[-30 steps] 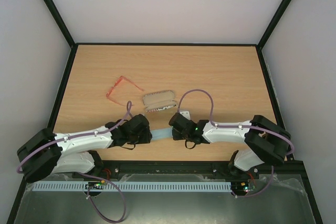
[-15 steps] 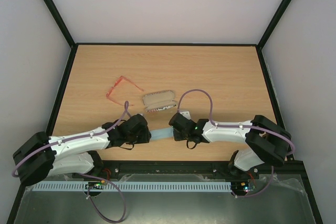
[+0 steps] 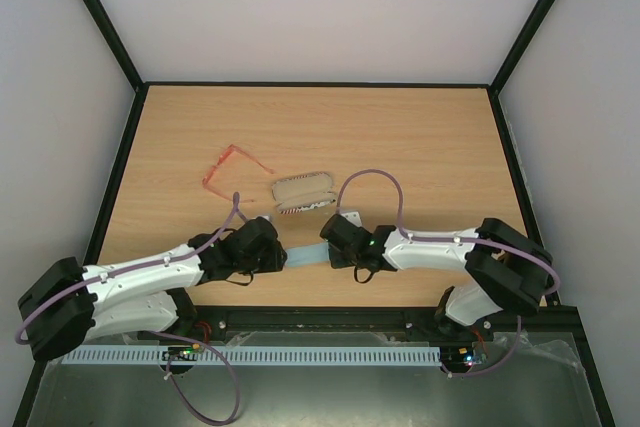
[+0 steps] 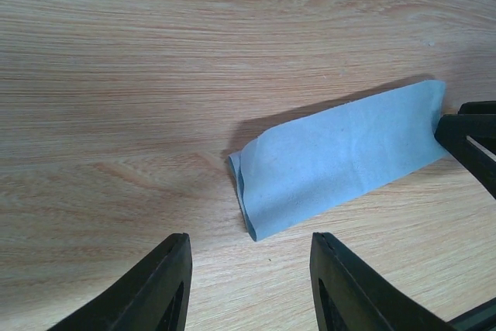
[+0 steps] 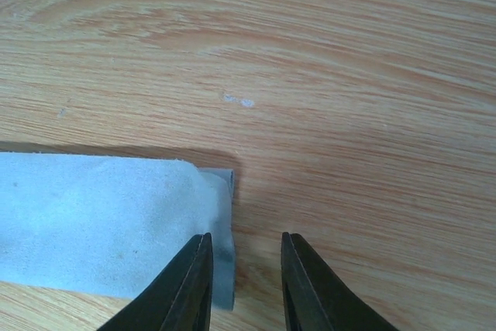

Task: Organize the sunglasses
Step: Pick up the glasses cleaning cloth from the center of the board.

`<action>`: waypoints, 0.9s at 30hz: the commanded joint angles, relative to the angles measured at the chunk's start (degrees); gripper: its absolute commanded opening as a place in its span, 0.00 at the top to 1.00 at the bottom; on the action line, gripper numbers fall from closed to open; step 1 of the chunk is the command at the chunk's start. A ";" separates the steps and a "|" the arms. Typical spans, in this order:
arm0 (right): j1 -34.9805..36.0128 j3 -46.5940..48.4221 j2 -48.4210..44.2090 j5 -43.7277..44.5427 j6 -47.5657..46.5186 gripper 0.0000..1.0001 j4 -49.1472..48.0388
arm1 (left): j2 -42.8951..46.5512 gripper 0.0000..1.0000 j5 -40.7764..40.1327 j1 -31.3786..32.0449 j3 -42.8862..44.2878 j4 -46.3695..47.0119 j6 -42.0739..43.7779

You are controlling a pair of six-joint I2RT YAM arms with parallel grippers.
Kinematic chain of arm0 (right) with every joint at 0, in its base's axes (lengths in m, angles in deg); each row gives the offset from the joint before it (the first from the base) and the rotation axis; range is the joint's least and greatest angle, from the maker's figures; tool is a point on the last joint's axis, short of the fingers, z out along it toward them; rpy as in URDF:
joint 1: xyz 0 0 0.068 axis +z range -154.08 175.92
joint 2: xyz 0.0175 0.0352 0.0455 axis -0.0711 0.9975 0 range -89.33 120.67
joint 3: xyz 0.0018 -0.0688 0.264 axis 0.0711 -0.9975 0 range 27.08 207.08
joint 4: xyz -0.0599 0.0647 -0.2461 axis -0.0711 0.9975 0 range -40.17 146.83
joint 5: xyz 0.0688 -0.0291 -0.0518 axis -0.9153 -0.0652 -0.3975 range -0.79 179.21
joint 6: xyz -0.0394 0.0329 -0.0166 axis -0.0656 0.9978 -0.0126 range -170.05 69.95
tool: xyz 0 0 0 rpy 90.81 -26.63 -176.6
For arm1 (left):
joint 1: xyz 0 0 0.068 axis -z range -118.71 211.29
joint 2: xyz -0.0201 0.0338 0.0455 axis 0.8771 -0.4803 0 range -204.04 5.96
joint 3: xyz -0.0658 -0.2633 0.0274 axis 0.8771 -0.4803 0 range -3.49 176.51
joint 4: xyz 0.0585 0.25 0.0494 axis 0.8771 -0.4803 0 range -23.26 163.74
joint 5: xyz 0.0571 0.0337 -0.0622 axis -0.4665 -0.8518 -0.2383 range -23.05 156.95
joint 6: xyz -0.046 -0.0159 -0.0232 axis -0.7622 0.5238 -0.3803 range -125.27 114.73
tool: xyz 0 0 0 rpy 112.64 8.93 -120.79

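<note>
Currently the sunglasses (image 3: 232,169) are lying on the desk (image 3: 430,147), left of centre and well apart from both arms, with one thin temple arm sticking out to the right. The flag-printed case (image 3: 303,192) is sitting just right of them, not touching, and is showing a tan face with a printed strip along its near edge. A light blue cloth (image 4: 341,156), folded into a strip, is lying nearer the arms, between the two claws. The left claw (image 4: 249,269) is hanging wide open and gripping nothing, with the cloth's left end just ahead of its fingertips. The right claw (image 5: 246,269) is standing only narrowly parted. The cloth's right end is lying under its left finger (image 5: 190,284) and edging into the gap, but it isn't pinched.
</note>
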 commanded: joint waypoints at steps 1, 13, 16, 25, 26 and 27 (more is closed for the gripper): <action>0.28 1.01 2.14 -1.05 -0.11 0.75 0.65 | 1.24 0.56 -0.72 -0.27 0.06 -1.03 -0.05; 0.29 0.73 4.96 -2.00 -0.01 0.80 0.41 | 2.60 0.56 -0.42 -1.07 -1.27 -0.90 0.03; 0.22 0.21 5.70 -1.85 0.05 0.80 1.00 | 2.99 0.56 -0.28 -1.12 -1.37 -0.82 0.00; 1.03 -2.62 6.15 -2.98 1.40 0.94 -0.50 | 3.08 0.56 -0.11 -1.17 -1.65 -0.53 -0.05; 1.12 -2.97 6.17 -3.24 1.59 0.95 -0.85 | 3.07 0.56 -0.05 -1.17 -1.67 -0.42 -0.16; 1.12 -3.26 6.23 -3.60 1.76 0.97 -1.28 | 3.05 0.56 0.12 -1.17 -1.71 -0.33 -0.20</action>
